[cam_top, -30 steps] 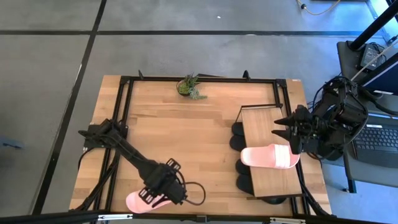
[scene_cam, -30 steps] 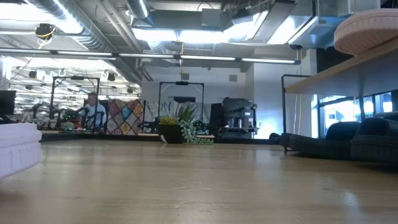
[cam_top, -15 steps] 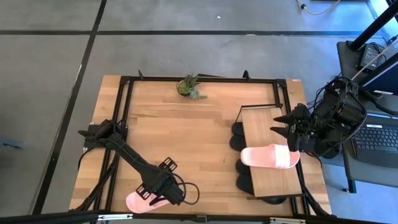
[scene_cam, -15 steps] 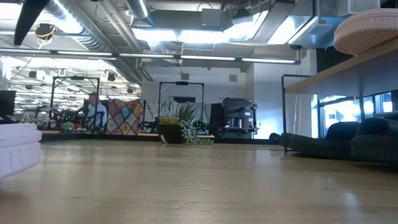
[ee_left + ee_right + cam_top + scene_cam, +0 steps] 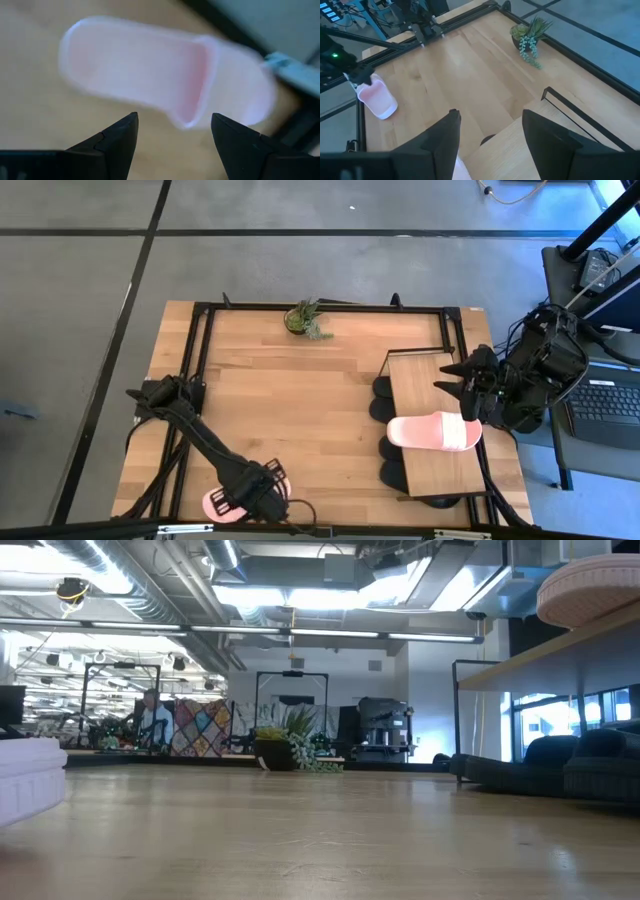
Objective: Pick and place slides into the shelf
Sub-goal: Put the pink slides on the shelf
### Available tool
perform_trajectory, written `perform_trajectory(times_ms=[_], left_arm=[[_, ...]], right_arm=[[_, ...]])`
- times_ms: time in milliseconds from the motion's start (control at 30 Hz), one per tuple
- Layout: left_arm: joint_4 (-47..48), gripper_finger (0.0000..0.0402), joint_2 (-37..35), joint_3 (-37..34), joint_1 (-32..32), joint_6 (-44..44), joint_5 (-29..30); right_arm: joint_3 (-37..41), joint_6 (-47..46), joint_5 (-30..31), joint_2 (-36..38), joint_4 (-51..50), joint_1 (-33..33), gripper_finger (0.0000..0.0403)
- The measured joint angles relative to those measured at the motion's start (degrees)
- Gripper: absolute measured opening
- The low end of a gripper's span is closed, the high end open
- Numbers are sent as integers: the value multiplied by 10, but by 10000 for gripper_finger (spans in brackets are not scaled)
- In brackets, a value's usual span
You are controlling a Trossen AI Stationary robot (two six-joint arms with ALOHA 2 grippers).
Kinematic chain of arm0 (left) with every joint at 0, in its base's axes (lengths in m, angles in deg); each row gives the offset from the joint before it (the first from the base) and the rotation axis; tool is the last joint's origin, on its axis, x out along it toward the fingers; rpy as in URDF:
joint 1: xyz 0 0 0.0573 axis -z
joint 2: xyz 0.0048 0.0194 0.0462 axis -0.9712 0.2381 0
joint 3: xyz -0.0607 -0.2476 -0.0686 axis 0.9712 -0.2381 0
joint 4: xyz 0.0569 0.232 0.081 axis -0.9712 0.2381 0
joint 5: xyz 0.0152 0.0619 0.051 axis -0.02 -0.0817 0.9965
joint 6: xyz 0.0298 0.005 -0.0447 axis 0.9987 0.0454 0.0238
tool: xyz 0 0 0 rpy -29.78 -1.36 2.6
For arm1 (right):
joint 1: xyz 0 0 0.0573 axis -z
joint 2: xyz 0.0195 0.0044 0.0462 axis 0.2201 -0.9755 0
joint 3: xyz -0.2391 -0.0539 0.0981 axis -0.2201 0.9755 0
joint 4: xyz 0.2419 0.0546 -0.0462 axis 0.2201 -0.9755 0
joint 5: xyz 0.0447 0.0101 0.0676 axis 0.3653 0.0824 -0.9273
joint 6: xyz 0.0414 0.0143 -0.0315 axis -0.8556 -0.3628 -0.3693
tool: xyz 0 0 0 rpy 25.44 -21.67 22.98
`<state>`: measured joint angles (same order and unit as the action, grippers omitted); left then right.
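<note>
The left hand (image 5: 172, 135) hovers with its two dark fingers spread apart and empty, just above the light pink open-toe slide with a wide strap (image 5: 170, 82) that lies flat near the front left corner of the light wooden tabletop (image 5: 290, 390). The slide sits close to the dark metal frame rail at the tabletop's edge (image 5: 190, 380). If the fingers come down off-centre, one could land on the strap or push the soft slide toward the rail instead of straddling it. A grip on the thin sole edge alone would likely let it tilt and slip during the carry.

The right hand (image 5: 490, 135) waits with its fingers spread and holding nothing, beside the low shelf with a light wooden top board and thin dark frame (image 5: 420, 385). A second pink slide (image 5: 434, 431) already lies across that board, and matte black slides (image 5: 384, 405) show beneath its left edge. Free room on top looks limited, so a careless placement could knock the resting pink slide off or jam against the frame.

The small potted green plant (image 5: 304, 318) stands well apart from both hands.
</note>
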<state>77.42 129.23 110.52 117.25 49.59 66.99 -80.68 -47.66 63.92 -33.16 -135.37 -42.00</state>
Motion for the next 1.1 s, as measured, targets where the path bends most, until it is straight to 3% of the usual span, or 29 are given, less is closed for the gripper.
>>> perform_trajectory(times_ms=[133,533,733,867,1100], left_arm=[[-48,243,-1,-11,10,0,-78],[-122,242,0,-111,18,-26,-94],[-132,237,0,-144,19,-26,-154],[-149,208,0,-148,20,-26,-151],[-177,120,0,-148,19,-28,-150]], right_arm=[[0,5,0,0,0,5,213],[0,11,0,-3,0,6,213],[0,10,0,-7,0,6,213],[0,10,0,-8,0,6,213],[0,10,0,-8,0,6,213]])
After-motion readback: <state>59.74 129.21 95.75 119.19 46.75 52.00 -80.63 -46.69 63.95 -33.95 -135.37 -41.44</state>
